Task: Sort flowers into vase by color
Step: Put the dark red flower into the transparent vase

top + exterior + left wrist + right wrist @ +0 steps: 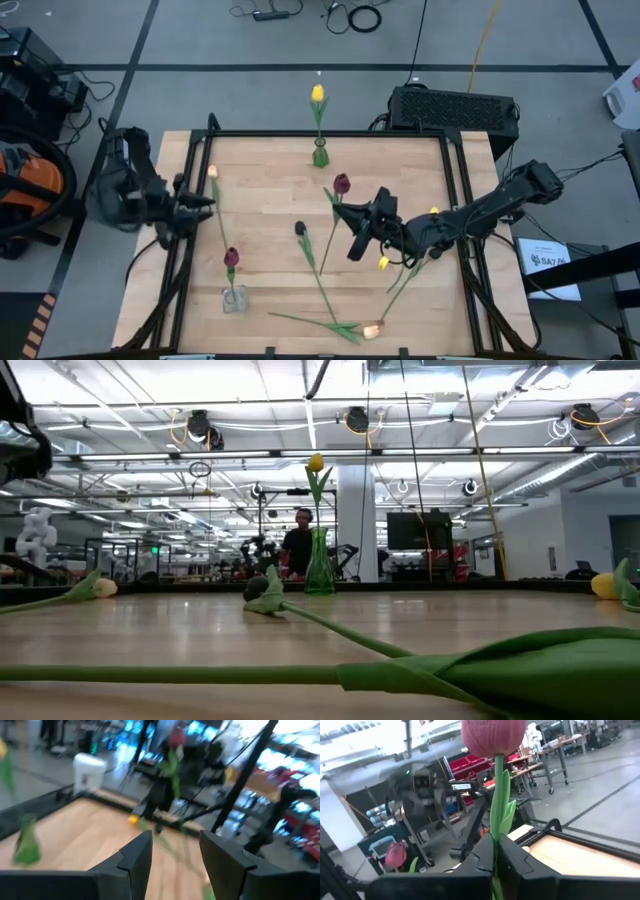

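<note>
My right gripper (347,222) is shut on a dark red tulip (342,183) over the middle of the table. My left gripper (205,203) stands open with nothing between its fingers at the table's left edge; its fingers (135,857) show wide apart in the left wrist view. A green vase (320,155) at the far edge holds a yellow tulip (317,93). A clear vase (234,298) at the near left holds another dark red tulip (231,257). Lying on the wood are a peach tulip (212,172), a near-black tulip (300,228), two yellow ones (383,262) and a peach one (375,328). My right gripper pinches the tulip's green stem (496,827) between its two fingers, a good way below the head (492,737). The fingers come level from the table's right and lie across the stem. The head stands clear beyond the fingers; the stem's lower end shows past them.
A black frame (455,170) runs around the wooden top. Long stems (320,285) cross the near middle of the table. A black box (452,108) stands past the far right corner. Bare wood (270,190) lies between the two vases.
</note>
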Available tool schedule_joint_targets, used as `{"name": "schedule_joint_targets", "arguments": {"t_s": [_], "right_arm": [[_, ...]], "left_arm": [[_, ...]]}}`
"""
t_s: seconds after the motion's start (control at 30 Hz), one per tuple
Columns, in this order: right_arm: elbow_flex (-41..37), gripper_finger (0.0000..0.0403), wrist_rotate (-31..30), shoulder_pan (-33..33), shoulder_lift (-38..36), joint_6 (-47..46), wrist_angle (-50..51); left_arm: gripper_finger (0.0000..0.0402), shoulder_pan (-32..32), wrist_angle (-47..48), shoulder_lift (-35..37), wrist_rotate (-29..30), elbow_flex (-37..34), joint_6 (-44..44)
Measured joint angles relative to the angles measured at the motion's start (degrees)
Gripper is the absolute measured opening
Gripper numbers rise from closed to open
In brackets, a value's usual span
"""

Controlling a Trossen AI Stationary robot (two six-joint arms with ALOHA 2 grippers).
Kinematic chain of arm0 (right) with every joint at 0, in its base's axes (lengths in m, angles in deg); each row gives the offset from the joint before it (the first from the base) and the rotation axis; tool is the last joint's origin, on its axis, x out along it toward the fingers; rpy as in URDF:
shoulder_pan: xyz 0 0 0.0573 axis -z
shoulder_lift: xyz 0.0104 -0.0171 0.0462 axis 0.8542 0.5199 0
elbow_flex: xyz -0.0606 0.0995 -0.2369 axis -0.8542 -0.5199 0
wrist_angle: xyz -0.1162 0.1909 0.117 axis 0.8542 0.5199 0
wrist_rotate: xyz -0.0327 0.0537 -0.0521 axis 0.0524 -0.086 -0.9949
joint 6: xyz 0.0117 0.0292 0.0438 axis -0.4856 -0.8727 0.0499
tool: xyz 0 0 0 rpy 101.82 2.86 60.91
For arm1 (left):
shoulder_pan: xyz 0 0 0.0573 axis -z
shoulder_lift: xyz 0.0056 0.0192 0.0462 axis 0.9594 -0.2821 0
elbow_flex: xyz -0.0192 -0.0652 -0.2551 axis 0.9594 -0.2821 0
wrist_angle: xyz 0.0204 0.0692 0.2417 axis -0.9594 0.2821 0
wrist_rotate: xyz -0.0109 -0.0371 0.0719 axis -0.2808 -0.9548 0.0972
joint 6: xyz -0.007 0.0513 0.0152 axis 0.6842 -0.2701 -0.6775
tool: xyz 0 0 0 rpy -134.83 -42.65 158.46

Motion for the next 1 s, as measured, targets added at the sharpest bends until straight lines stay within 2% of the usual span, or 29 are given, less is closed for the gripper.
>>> {"name": "schedule_joint_targets", "arguments": {"t_s": [0.1,0.2,0.3,0.43,0.57,0.67,0.87,1.0], "right_arm": [[0.0,0.0,0.14,-0.02,0.07,2.68,-1.78],[0.02,0.0,0.56,0.02,0.05,7.46,-5.01],[0.02,0.0,4.45,0.46,0.04,12.19,-8.56],[0.04,0.0,9.21,1.24,0.03,12.95,-10.06],[0.04,0.0,10.21,1.57,0.03,13.39,-10.09],[0.04,0.0,14.47,2.41,0.03,14.35,-10.24],[1.12,0.0,18.77,3.6,0.03,13.38,-10.86],[8.06,0.0,24.0,4.2,0.44,17.18,-5.04]], "left_arm": [[0.0171,-2.95,-9.4,1.17,-4.16,0.01,-12.17],[0.0171,-6.34,-11.46,1.67,-5.77,0.01,-17.34],[0.0171,-9.94,-10.39,1.74,-6.47,0.01,-17.36],[0.0171,-15.1,-9.66,1.16,-11.58,0.01,-17.33],[0.0171,-20.53,-9.69,-0.81,-18.97,0.01,-17.09],[0.0171,-24.39,-9.9,-3.3,-25.32,0.01,-15.69],[0.0171,-29.2,-18.25,-7.18,-36.13,-0.01,-16.82],[0.0171,-30.13,-22.86,-8.25,-36.96,-0.01,-17.77]]}}
